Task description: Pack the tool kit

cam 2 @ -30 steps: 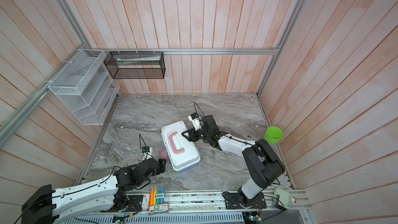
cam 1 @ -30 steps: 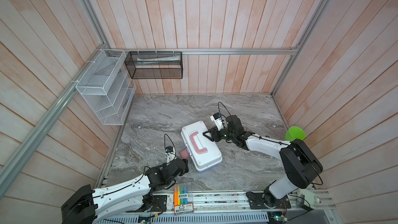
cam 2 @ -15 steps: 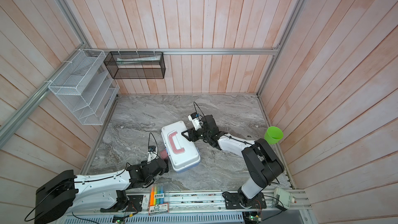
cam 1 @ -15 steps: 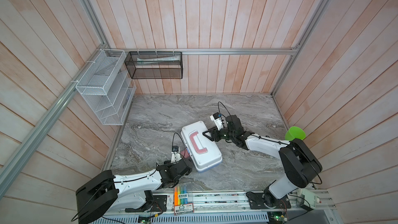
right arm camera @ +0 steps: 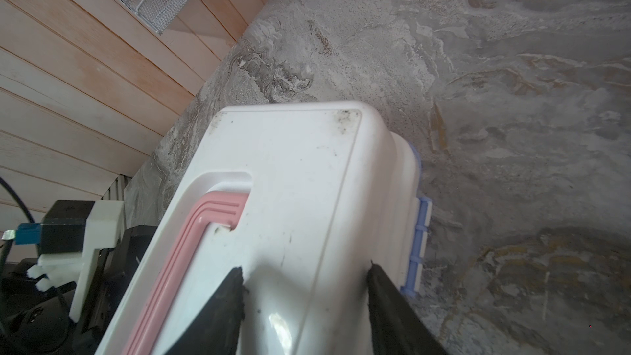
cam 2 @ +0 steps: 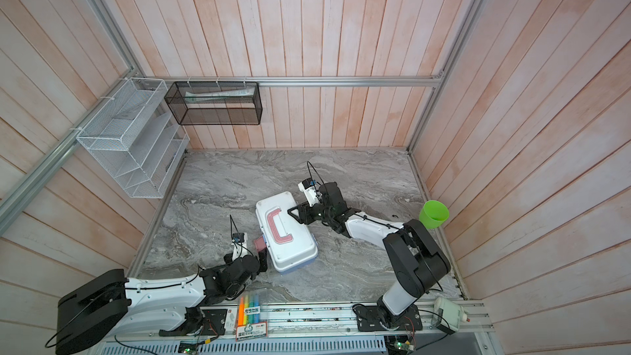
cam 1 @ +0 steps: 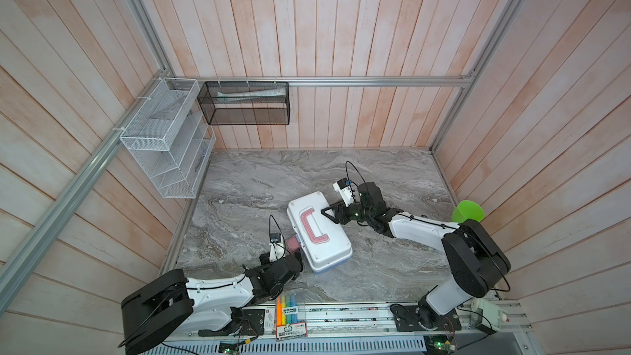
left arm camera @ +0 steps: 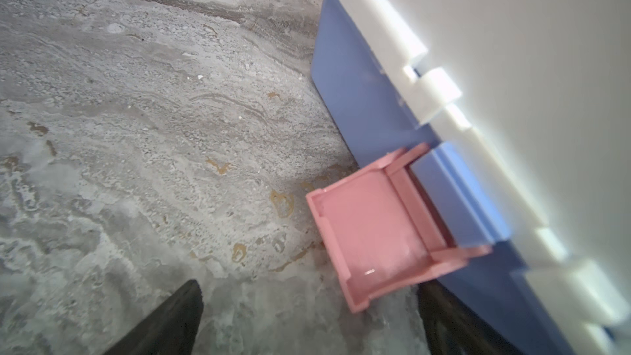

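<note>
Latching step: lid (cam 1: pixel 329 251) down, latch (left arm camera: pixel 386 230) unfastened. Left claw (left arm camera: pixel 310 290) spread wide near it; right claw (right arm camera: pixel 305 278) half-spread on lid's right edge. Next: snap latch up.

Grey marble tabletop (cam 1: pixel 259 179), boxed in by pale wood-plank walls (cam 1: pixel 307 22), w/ aluminium rail (cam 1: pixel 375 80) across back wall. White wire rack (cam 1: pixel 164 145), several tiers, hung on side wall nr back corner, at left in both top views. Black mesh basket (cam 1: pixel 246 105) hung from rail just beside rack, long pale item (cam 1: pixel 251 95) lying inside. Green cup (cam 1: pixel 467 211) at tabletop edge by opposite wall, open end up. Clear highlighter pack (cam 1: pixel 288 305) at front edge, partly over front track (cam 1: pixel 341 315): orange, yellow, green, blue pens. Small white device (cam 1: pixel 486 312) on track's far end, below cup.
</note>
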{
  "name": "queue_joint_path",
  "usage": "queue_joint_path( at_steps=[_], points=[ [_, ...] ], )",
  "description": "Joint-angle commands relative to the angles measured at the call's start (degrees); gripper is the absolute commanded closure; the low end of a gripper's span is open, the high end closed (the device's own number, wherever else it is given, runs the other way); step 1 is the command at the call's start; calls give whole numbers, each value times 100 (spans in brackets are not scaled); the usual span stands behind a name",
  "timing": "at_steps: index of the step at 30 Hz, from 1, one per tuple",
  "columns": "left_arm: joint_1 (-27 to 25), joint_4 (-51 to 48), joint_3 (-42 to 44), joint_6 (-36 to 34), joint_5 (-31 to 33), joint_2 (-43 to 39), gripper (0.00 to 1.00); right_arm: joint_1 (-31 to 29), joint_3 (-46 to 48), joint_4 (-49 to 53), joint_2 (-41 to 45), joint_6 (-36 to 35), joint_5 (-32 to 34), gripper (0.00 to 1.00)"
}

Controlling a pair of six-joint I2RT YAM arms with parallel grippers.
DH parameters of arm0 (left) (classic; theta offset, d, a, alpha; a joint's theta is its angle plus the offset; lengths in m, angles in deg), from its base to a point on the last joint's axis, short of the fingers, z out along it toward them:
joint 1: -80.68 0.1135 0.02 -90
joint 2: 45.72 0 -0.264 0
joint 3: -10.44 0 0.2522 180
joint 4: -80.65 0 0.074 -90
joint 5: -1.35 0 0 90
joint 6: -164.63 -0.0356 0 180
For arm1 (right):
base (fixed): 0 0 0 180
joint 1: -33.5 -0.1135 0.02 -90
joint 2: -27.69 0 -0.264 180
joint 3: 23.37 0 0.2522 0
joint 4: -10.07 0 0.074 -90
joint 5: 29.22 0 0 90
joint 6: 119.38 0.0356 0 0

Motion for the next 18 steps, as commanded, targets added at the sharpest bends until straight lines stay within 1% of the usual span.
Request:
queue_joint_path(
  at_steps=[1,3,6,9,12,14,15,16,18],
  points=[
    [98,-281,-115,312,514,-124,0,-222,285,955,-351,-109,-76,46],
    [121,-296,8,433,535,-355,0,-222,290,946,-353,-98,-67,46],
    [212,-172,178,428,489,-798,0,-222,307,928,-346,-99,-82,46],
    [392,-20,247,258,257,-1243,0,-222,298,946,-325,-103,-78,46],
    [396,47,256,113,112,-1600,0,-222,288,972,-306,-119,-73,46],
    [396,-9,247,94,-31,-1675,0,-222,281,963,-296,-115,-76,46],
    [396,-137,215,107,-91,-1660,0,-222,272,956,-297,-111,-75,46],
    [396,-480,136,267,-85,-1638,0,-222,264,963,-301,-109,-73,46],
    [396,-1440,-96,614,-100,-1594,0,-222,268,963,-279,-104,-84,46]
  ],
)
